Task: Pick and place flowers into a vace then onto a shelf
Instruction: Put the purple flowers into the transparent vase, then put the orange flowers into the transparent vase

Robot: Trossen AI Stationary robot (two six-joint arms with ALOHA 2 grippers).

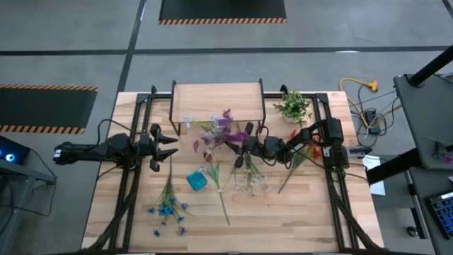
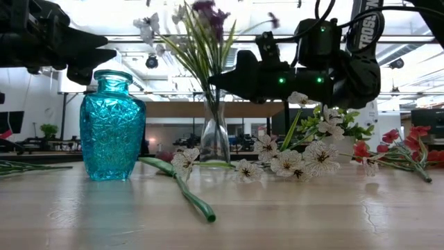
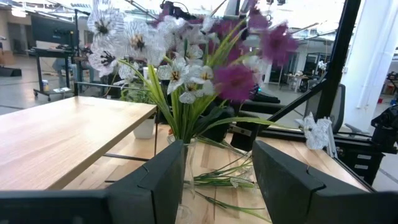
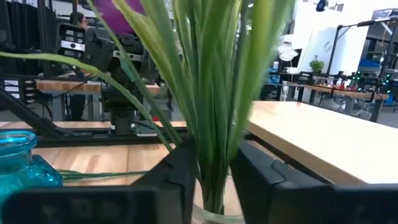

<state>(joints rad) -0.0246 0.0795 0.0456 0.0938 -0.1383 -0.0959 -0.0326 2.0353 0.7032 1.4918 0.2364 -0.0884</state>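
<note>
the right gripper [image 1: 244,145] opens around the flowers [image 1: 225,129] standing in the clear vase [image 2: 214,135] just before the shelf [image 1: 218,100] — next, a lift onto it — while the left gripper [image 1: 170,145] waits beside the vase, fingers spread.

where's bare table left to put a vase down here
Free: the shelf top, bare; the front right table beyond the white flowers; the back left corner. Crowded: the middle, with the clear vase, right gripper, blue vase and loose stems.

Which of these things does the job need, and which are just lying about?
Needed: flowers in the clear vase, loose flowers, shelf, right tool at the stems, left tool.
Lying about: blue vase, potted plant.
</note>
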